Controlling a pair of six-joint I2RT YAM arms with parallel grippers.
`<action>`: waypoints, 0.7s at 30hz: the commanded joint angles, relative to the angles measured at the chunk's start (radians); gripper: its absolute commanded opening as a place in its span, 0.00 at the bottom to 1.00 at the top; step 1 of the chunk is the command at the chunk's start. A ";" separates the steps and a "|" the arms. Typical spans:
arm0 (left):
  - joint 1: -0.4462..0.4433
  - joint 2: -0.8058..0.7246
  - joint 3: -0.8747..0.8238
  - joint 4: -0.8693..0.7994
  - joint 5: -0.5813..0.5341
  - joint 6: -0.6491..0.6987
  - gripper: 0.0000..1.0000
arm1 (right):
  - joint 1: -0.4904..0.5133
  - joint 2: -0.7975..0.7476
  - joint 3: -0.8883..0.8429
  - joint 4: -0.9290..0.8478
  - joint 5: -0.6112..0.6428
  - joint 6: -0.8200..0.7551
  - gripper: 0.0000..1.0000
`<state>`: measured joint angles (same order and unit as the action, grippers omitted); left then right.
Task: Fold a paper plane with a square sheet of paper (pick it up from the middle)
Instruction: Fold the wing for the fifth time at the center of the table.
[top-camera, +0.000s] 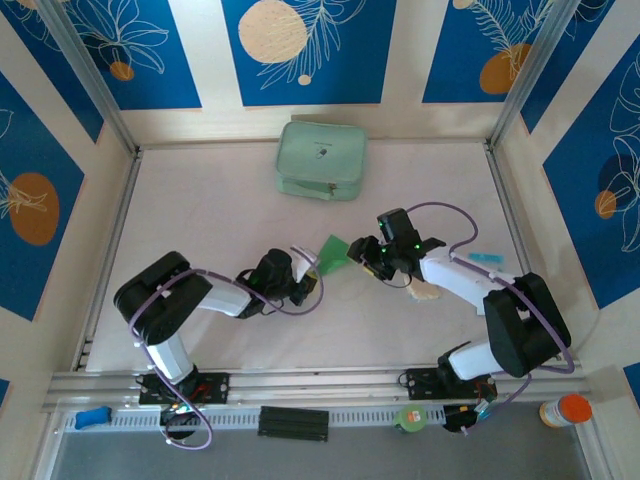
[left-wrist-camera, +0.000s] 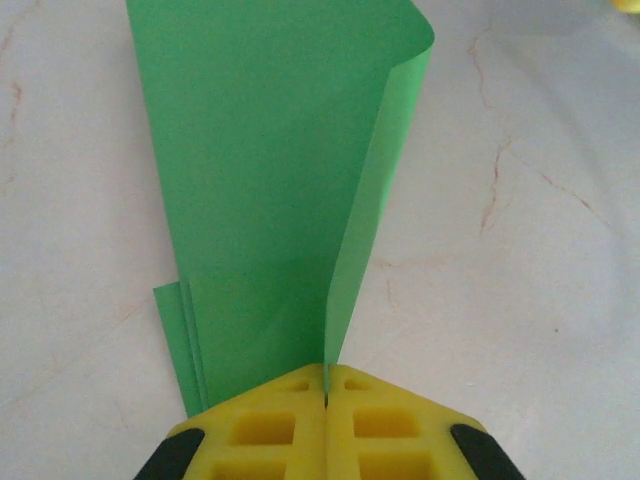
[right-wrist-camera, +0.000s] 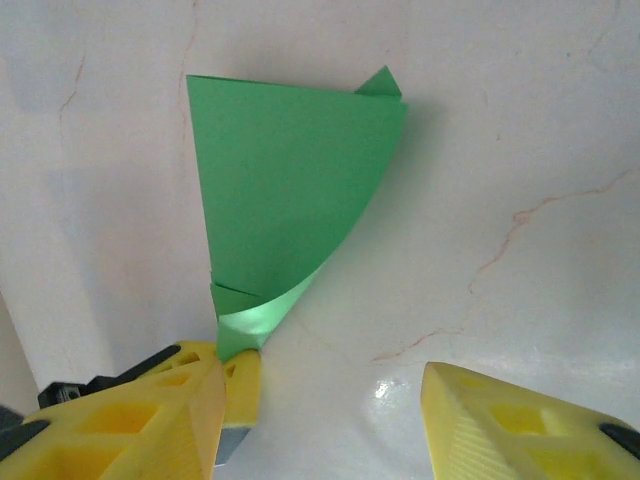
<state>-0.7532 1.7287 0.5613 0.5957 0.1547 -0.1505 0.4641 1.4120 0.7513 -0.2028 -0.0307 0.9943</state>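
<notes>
Paper (right-wrist-camera: 285, 190): green, folded into a tapering wedge, on the table (top-camera: 200, 220) near its middle, between the two grippers.
Around: a mint pouch (top-camera: 321, 160) sits at the far side, well apart from the paper. A small blue item (top-camera: 487, 258) lies off to the right, beyond the right arm. The right arm's wrist is just beside the paper's right edge.
Axis: the long axis runs from the near-left up toward the pouch. The narrow end points back at the left arm and the wide end faces away from it.
Layers: creased layers show along one long edge. One flap lifts off the rest and curls over at the narrow end.
Left gripper (left-wrist-camera: 326, 385): jaws pressed together, pinching the narrow end of the paper.
Right gripper (right-wrist-camera: 335, 385): jaws apart with bare table between them. One finger is right by the narrow end; I cannot tell whether it touches.
</notes>
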 joint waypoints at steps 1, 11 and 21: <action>0.024 -0.022 0.037 -0.109 0.077 -0.117 0.04 | -0.002 -0.014 -0.027 0.041 -0.039 -0.071 0.54; 0.068 -0.020 0.062 -0.127 0.182 -0.334 0.02 | 0.008 0.072 -0.022 0.101 -0.102 -0.168 0.54; 0.099 -0.004 0.015 0.000 0.219 -0.469 0.04 | 0.040 0.218 0.086 0.080 -0.156 -0.220 0.53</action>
<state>-0.6712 1.7248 0.5987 0.5377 0.3351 -0.5583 0.4923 1.6039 0.7887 -0.1169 -0.1478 0.8127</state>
